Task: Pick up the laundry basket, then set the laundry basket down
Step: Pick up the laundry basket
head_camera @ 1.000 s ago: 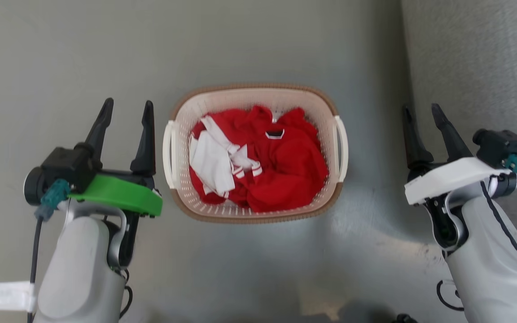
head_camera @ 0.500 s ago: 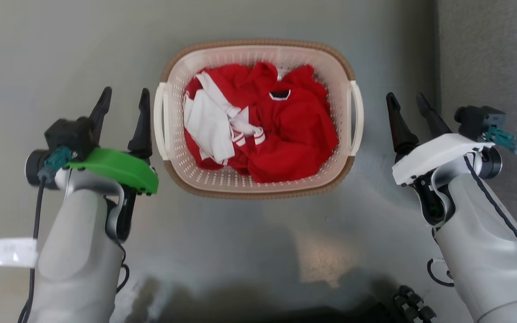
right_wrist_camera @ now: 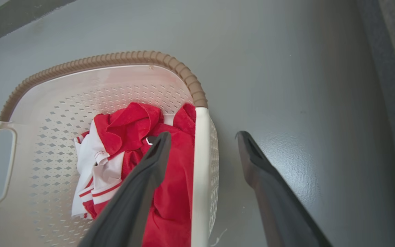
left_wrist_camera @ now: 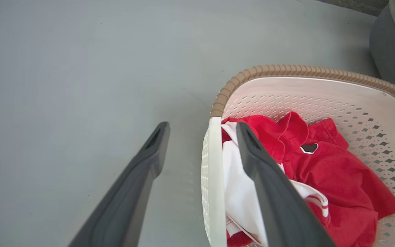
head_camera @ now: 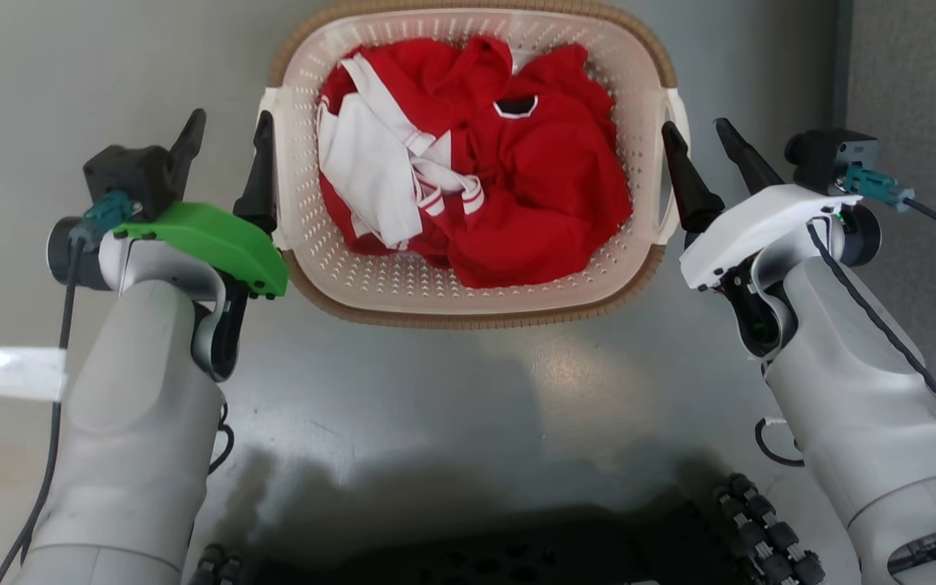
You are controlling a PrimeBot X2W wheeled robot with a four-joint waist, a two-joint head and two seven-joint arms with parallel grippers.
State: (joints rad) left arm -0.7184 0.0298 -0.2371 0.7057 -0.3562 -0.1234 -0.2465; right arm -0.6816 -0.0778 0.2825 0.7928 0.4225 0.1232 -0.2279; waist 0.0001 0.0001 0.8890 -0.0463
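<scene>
Head view, basket: the laundry basket (head_camera: 468, 315) stands on the grey floor (head_camera: 452, 390) between the robot's two arms, with red and white garments (head_camera: 517, 187) heaped inside.
Head view, left pincer: the left pincer (head_camera: 230, 123) is spread at the basket's left side, its inner finger overlapping the rim there.
Head view, right pincer: the right pincer (head_camera: 695, 130) is likewise spread at the basket's right side, its inner finger lying across the rim.
Left wrist view, straddle: the left handle (left_wrist_camera: 213, 178) runs up between the two dark fingers. One finger is over bare floor outside the basket, the other over the white cloth inside.
Left wrist view, contact: a gap shows on both sides of the handle, narrower on the inner side; whether either finger touches it cannot be told.
Right wrist view, straddle: the right handle (right_wrist_camera: 199, 178) lies between the parted fingers, one over the red cloth, one over the floor.
Right wrist view, contact: nothing is pinched, and the outer finger stands clearly apart from the handle.
</scene>
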